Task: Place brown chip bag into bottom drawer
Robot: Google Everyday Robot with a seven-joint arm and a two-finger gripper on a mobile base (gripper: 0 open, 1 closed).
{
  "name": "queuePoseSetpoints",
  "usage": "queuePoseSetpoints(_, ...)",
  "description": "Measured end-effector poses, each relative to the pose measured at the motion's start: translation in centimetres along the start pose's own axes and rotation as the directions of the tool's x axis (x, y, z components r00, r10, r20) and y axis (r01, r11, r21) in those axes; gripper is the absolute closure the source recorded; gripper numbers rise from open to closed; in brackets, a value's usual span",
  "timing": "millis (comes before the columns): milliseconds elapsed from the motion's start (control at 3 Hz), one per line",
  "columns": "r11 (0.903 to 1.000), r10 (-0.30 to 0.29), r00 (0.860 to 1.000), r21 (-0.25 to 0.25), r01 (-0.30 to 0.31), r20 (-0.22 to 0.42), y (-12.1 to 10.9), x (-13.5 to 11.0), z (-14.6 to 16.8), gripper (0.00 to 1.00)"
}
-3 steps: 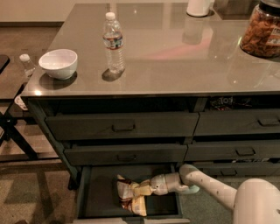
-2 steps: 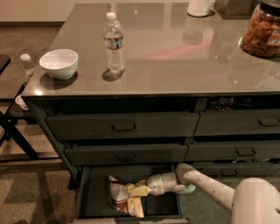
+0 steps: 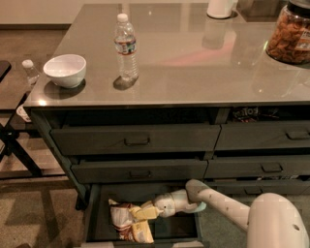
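Only one camera view here, looking down at a grey cabinet with a shiny countertop (image 3: 193, 72). The bottom drawer (image 3: 177, 227) in the left column is pulled out, and the brown chip bag (image 3: 127, 225) is lying inside it, toward the left half, crinkled and more or less flat on the floor of the drawer. The right half of the drawer floor is bare. The arm (image 3: 218, 203) reaches in from the right, from the big white rounded body (image 3: 276, 223) in the lower right corner. The gripper (image 3: 141, 212) sits low in the drawer, right on top of the bag's upper right part and touching it. Honestly can't tell if it's clamped on the bag or just resting there, since pale gripper and pale bag blur together. The two handled drawers above, upper (image 3: 136, 140) and middle (image 3: 139, 170), look closed. On the countertop there's a water bottle (image 3: 126, 48) standing upright, with a white bowl (image 3: 65, 70) to its left near the edge. A jar (image 3: 289, 34) of brown snacks sits at the far right, and something white (image 3: 220, 7) is cut off at the top. There's a second small bottle (image 3: 30, 71) off the counter on the far left.
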State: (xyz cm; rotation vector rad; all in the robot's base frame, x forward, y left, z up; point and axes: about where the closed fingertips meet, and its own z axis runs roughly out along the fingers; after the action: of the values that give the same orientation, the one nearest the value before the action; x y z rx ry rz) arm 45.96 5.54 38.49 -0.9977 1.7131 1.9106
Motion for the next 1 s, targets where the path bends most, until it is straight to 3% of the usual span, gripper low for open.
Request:
queuePoseSetpoints(333, 0.9995, -0.011, 1.0, 0.03, 0.011, -0.024, -1.8, 0.9, -0.9, 1.0)
queuePoseSetpoints(1000, 0.9892, 0.071, 0.997, 0.129, -0.07, -0.003, -9.8, 5.5, -6.4, 1.0)
